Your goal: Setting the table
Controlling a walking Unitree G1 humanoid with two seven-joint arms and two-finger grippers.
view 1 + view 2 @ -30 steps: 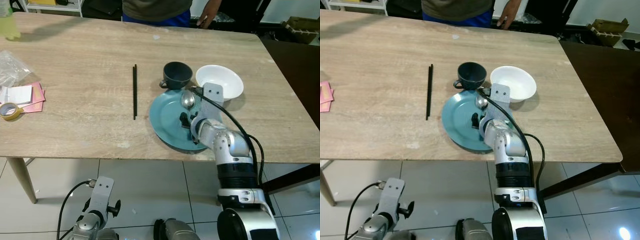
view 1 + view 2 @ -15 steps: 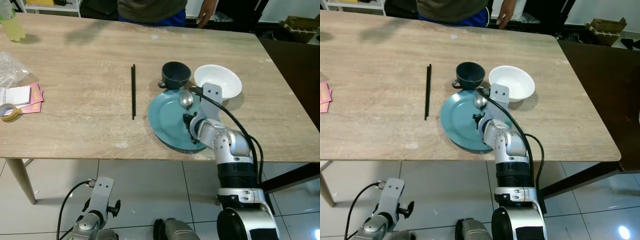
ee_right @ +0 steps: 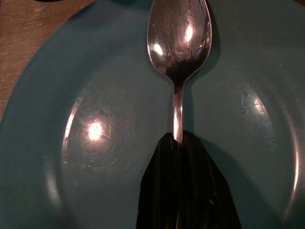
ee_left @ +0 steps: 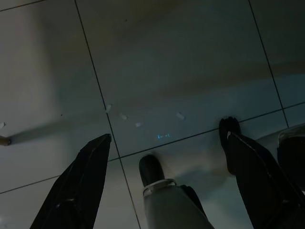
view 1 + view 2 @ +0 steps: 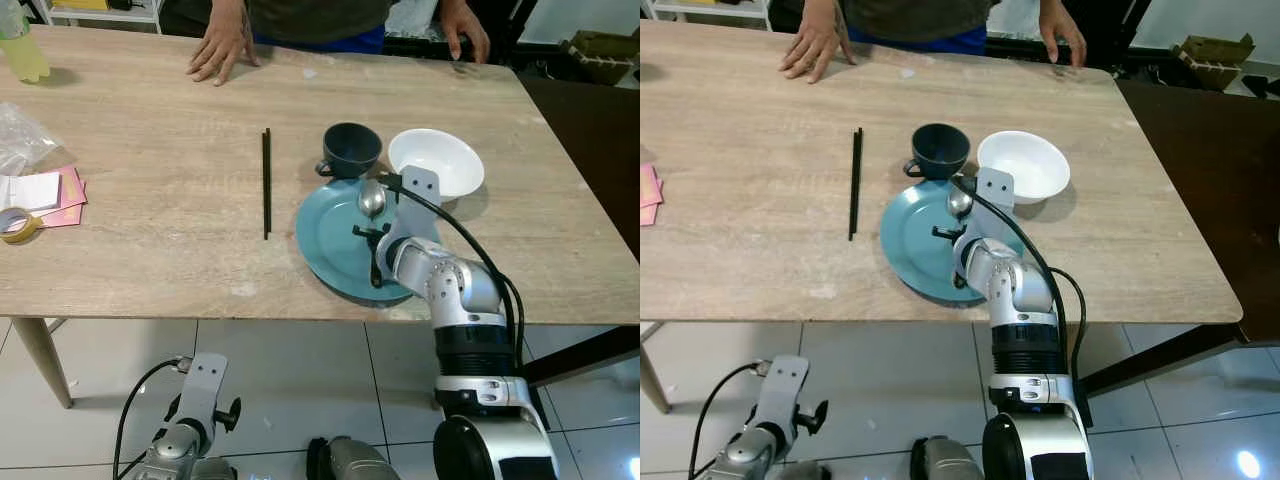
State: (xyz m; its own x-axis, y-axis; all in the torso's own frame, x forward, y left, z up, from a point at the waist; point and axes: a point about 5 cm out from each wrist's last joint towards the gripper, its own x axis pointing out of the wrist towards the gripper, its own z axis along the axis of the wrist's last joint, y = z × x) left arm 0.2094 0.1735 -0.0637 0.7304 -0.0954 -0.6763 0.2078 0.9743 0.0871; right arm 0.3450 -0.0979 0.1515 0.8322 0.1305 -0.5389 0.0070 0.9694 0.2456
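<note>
Person's hands [image 5: 222, 47] now rest on the surface's [image 5: 150, 250] far edge. Right gripper [image 3: 178, 143] sits over the plate [image 5: 335, 240], jaws clamped on the spoon [image 3: 178, 43] handle, bowl end pointing away toward the cup [image 5: 352, 148]. Left gripper [image 4: 162, 143] hangs idle, jaws apart.

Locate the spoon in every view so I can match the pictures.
Left eye view: spoon lies on the teal plate, bowl end toward the dark cup.
Right eye view: spoon sits at the same spot on the plate.
Right wrist view: spoon has its handle pinched in the right tool.
Left wrist view: floor tiles.
Shared landmark: the teal plate.
</note>
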